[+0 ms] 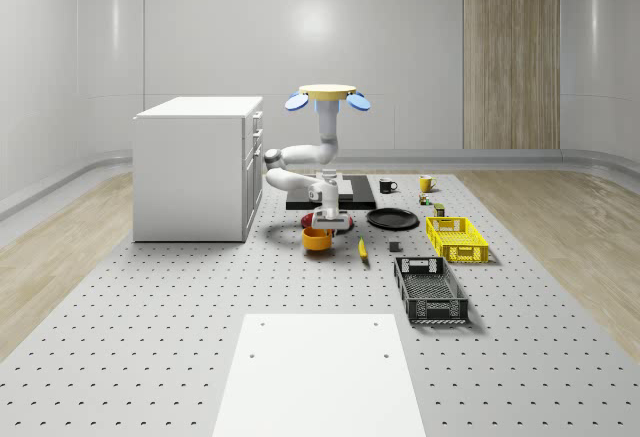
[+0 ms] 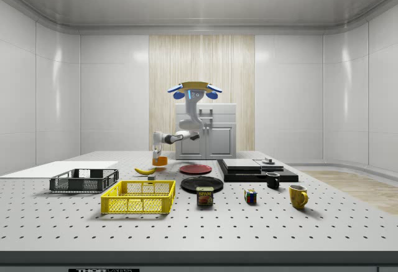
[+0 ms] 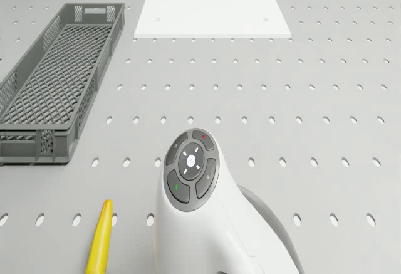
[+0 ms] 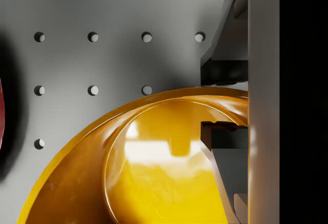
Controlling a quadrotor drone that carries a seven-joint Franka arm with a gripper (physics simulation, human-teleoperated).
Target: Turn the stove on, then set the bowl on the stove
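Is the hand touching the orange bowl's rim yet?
Cannot tell. In the wrist view the hand has its open fingers straddling the bowl rim, one outside, one inside, but neither contact nor gap shows plainly.

The orange bowl [image 1: 316,240] sits upright near the black stove [image 1: 331,194], its rim between the hand's [image 4: 223,103] fingers.

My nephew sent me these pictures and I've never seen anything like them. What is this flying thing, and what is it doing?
It is a simulated drone carrying a jointed white arm with a two-finger pincer. It hovers above a perforated table, near the stove. One picture looks down on the whole scene, one is taken from the side, one from the drone's body, one from the arm's wrist. The pincer is at an orange bowl, one finger inside its rim and one outside. Also on the table: a banana, a yellow crate and a grey crate.
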